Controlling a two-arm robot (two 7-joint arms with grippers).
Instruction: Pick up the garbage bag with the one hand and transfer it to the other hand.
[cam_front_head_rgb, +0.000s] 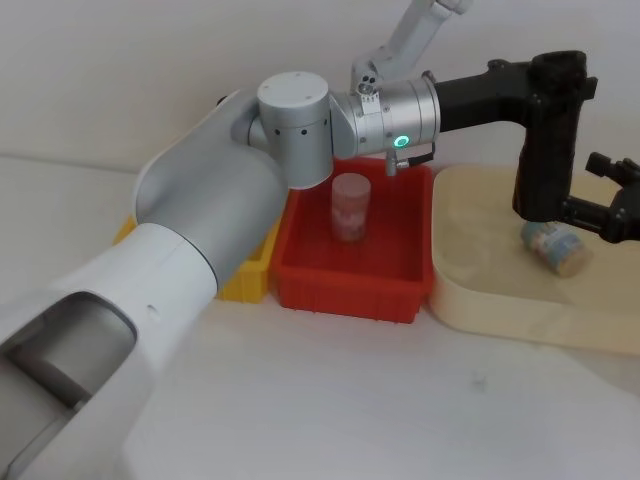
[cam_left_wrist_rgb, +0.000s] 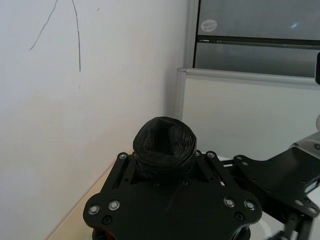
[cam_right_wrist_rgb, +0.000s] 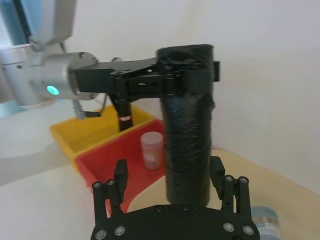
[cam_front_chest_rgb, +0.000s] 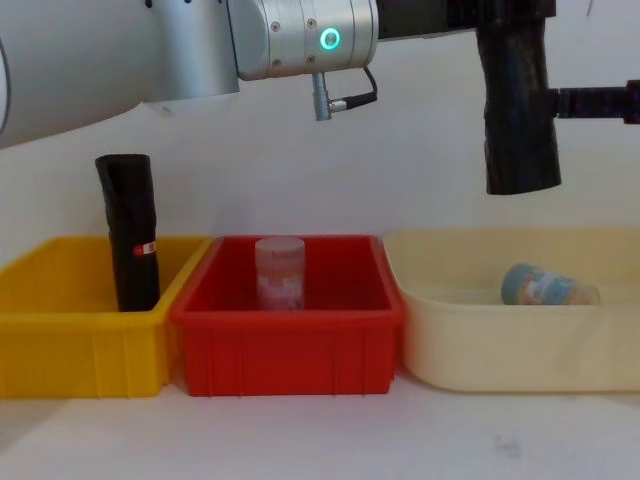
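The left gripper (cam_right_wrist_rgb: 182, 77) clamps the upright garbage bag (cam_right_wrist_rgb: 187, 135) near its top; the right gripper (cam_right_wrist_rgb: 168, 169) has its fingers spread either side of the bag's lower end.

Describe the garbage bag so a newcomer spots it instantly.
Look above the cream tray on the robot's right. The garbage bag hangs upright there, top clamped in the left tool, open right tool flanking it. Unlike the black roll in the yellow bin, it shows no sticker.

Your left arm (cam_front_head_rgb: 200, 230) reaches across to the right with its wrist level, and the left claw (cam_front_head_rgb: 552, 85) is clamped on the top of the garbage bag (cam_front_head_rgb: 538, 165). Your right claw (cam_right_wrist_rgb: 169, 175) sits lower, fingers (cam_right_wrist_rgb: 120, 175) spread either side of the bag, not pinching.
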